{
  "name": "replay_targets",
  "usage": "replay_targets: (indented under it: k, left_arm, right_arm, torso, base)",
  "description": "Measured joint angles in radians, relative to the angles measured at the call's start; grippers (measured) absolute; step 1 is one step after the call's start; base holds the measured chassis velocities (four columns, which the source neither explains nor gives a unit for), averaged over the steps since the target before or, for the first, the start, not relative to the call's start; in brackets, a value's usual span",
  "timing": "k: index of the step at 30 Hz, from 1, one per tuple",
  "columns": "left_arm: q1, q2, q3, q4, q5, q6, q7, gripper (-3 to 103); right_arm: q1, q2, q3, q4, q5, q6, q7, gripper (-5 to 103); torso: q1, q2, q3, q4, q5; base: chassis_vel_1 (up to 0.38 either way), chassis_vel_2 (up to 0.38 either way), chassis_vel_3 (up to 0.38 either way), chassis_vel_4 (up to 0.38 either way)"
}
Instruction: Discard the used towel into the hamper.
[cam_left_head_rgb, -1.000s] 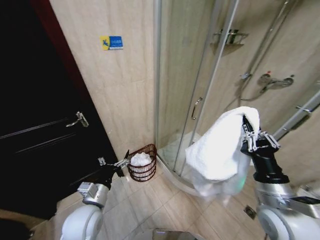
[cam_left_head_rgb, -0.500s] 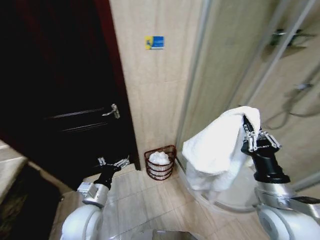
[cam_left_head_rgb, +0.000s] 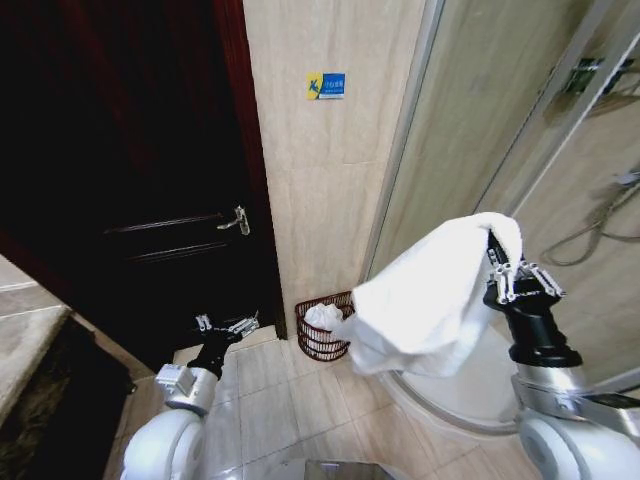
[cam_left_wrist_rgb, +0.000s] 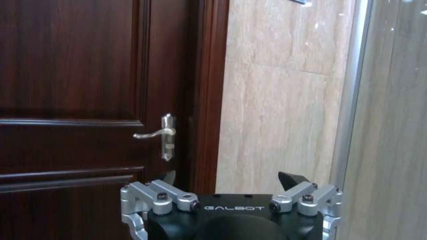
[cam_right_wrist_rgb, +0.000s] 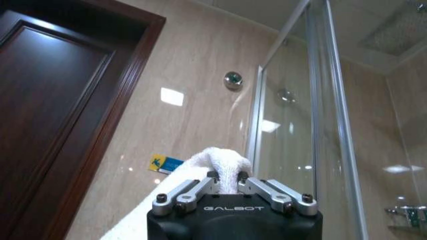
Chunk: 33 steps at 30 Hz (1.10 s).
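We see a thick white terry-cloth towel (cam_left_head_rgb: 430, 305), soft and nubbly, and a small round reddish-brown hamper (cam_left_head_rgb: 322, 334) of thin openwork wire. The dark wooden door (cam_left_wrist_rgb: 80, 100) has a smooth, faintly glossy finish with a shiny metal lever handle (cam_left_wrist_rgb: 157, 134). The beige wall tiles (cam_left_head_rgb: 320, 190) and floor tiles (cam_left_head_rgb: 300, 400) look polished, stone-like and reflective.

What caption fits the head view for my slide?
Right gripper holds a white towel aloft near the hamper; left gripper idle, open.
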Motion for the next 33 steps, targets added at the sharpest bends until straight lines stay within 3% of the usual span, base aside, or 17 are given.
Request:
replay_targets:
  k: [33]
  left_arm:
    - [0.000, 0.000, 0.000, 0.000, 0.000, 0.000, 0.000, 100]
  right_arm:
    - [-0.011, 0.006, 0.001, 0.000, -0.011, 0.000, 0.000, 8]
  torso:
    - [0.000, 0.000, 0.000, 0.0002, 0.0000]
  base:
    - [0.011, 0.012, -0.007, -0.011]
